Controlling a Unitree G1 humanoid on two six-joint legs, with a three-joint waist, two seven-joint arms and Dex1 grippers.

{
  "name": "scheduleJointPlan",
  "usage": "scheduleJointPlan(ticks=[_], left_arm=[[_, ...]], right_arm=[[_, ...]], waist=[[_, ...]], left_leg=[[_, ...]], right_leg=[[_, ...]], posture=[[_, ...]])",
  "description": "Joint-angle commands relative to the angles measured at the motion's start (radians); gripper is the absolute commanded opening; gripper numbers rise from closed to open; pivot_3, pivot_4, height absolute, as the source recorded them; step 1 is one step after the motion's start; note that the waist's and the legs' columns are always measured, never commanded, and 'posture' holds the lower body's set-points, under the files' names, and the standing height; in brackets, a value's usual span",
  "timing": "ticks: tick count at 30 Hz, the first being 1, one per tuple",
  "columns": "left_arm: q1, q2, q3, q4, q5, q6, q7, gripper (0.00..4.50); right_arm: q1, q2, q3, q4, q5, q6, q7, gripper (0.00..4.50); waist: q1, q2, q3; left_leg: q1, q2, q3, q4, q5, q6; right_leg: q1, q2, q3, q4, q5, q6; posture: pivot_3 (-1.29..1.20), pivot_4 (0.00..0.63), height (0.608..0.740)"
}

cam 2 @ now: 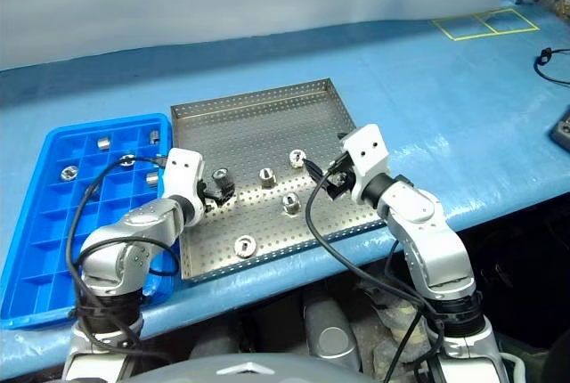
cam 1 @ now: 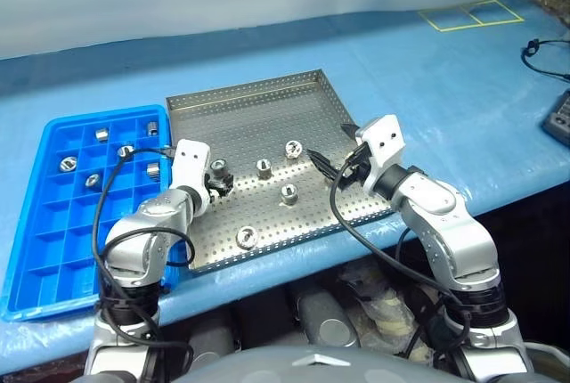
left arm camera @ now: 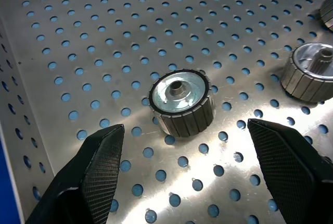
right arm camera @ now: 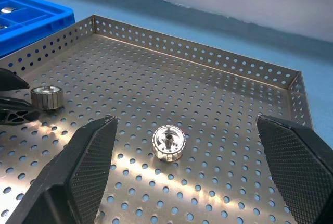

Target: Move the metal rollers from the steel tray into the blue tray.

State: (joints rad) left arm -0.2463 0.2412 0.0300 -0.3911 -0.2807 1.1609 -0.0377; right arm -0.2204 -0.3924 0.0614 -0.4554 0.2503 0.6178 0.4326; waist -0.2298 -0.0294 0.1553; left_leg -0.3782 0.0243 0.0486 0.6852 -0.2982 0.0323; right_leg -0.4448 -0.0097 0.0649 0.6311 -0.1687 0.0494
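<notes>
The left pincer point(cam 1: 220, 180) hangs low over the steel tray point(cam 1: 240, 102) near its left rim, jaws spread apart and holding nothing. One metal roller point(left arm camera: 181, 104) stands upright on the perforated floor just ahead of the two black fingers point(left arm camera: 88, 174), between their tips but not touched by either. In the left wrist view a second roller point(left arm camera: 311, 73) stands off to the right of it.

The right pincer point(cam 1: 328, 167) is over the tray's right side, pointing across toward the left, its jaws also wide apart and empty. Ahead of its fingers point(right arm camera: 78, 177) another roller point(right arm camera: 168, 142) stands on the tray floor, clear of both.

Five rollers in all stand on the steel tray: the one at the left pincer, three near the middle point(cam 1: 264, 167) point(cam 1: 293, 147) point(cam 1: 289, 192), and one close to the tray's near edge point(cam 1: 246, 238). They are well apart from one another.

The blue tray point(cam 1: 36, 249) lies just beside the steel tray's left rim, near the desk's point(cam 1: 427, 89) front edge. Several rollers already sit in its far compartments, one to a cell point(cam 1: 68, 165) point(cam 1: 102, 133) point(cam 1: 152, 125) point(cam 1: 93, 180); its near compartments hold none.
</notes>
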Motion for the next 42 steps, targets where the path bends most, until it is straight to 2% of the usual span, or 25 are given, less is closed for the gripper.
scheduleJointPlan(ticks=[1,14,18,22,30,34,38,42], left_arm=[[-0.042,-0.017,-0.008,0.049,0.022,-0.047,-0.002,4.13],[-0.087,-0.024,-0.052,0.185,0.057,-0.1,-0.047,4.13],[-0.073,-0.019,-0.05,0.177,0.058,-0.101,-0.05,3.34],[-0.066,-0.018,-0.05,0.166,0.064,-0.096,-0.061,1.99],[-0.061,-0.016,-0.048,0.156,0.08,-0.111,-0.069,1.99],[-0.05,-0.015,-0.041,0.117,0.076,-0.195,-0.092,1.99],[-0.021,0.02,0.017,0.013,0.076,-0.283,-0.108,1.99],[0.016,0.056,0.129,-0.092,0.059,-0.277,-0.101,1.99]], right_arm=[[-0.009,0.001,-0.023,-0.048,0.009,-0.007,-0.009,4.5],[0.005,-0.002,-0.031,-0.07,0.013,-0.005,-0.026,4.5],[0.007,-0.002,-0.034,-0.073,0.014,-0.004,-0.03,4.5],[0.002,-0.001,-0.033,-0.069,0.013,-0.006,-0.03,4.5],[-0.006,0.0,-0.029,-0.063,0.009,-0.013,-0.029,4.5],[-0.009,0.001,-0.025,-0.061,0.007,-0.015,-0.03,4.5],[-0.009,0.002,-0.02,-0.058,0.007,-0.018,-0.025,4.5],[-0.017,0.006,-0.005,-0.043,0.01,-0.026,-0.011,4.5]], waist=[[0.0,0.0,0.0],[-0.002,0.001,-0.001],[-0.002,0.001,-0.001],[-0.002,0.001,-0.001],[-0.002,0.001,-0.001],[-0.002,0.001,-0.001],[-0.002,0.001,-0.001],[-0.001,0.001,-0.001]], left_leg=[[0.0,0.0,0.0,0.0,0.0,0.0],[0.0,-0.001,0.0,0.0,0.0,0.0],[0.0,-0.001,0.0,0.0,0.0,0.0],[0.0,-0.001,0.0,0.0,0.0,0.0],[0.0,-0.001,0.0,0.0,0.0,0.0],[0.0,-0.001,0.0,0.0,0.0,0.0],[-0.001,0.0,0.0,0.0,0.0,0.0],[-0.001,0.0,0.0,0.0,0.0,0.0]], right_leg=[[0.0,0.0,0.0,0.0,0.0,0.0],[0.0,-0.001,0.0,0.0,0.0,0.001],[0.0,-0.001,0.0,0.0,0.0,0.001],[0.0,-0.001,0.0,0.0,0.0,0.001],[0.0,-0.001,0.0,0.0,0.0,0.001],[0.0,-0.001,0.0,0.0,0.0,0.001],[0.0,-0.001,0.0,0.0,0.001,0.001],[0.0,-0.001,0.0,0.0,0.001,0.001]], posture=[[-0.24,0.15,0.74],[-0.26,0.15,0.74],[-0.26,0.15,0.74],[-0.26,0.15,0.74],[-0.25,0.15,0.74],[-0.25,0.15,0.74],[-0.24,0.15,0.74],[-0.19,0.15,0.74]])
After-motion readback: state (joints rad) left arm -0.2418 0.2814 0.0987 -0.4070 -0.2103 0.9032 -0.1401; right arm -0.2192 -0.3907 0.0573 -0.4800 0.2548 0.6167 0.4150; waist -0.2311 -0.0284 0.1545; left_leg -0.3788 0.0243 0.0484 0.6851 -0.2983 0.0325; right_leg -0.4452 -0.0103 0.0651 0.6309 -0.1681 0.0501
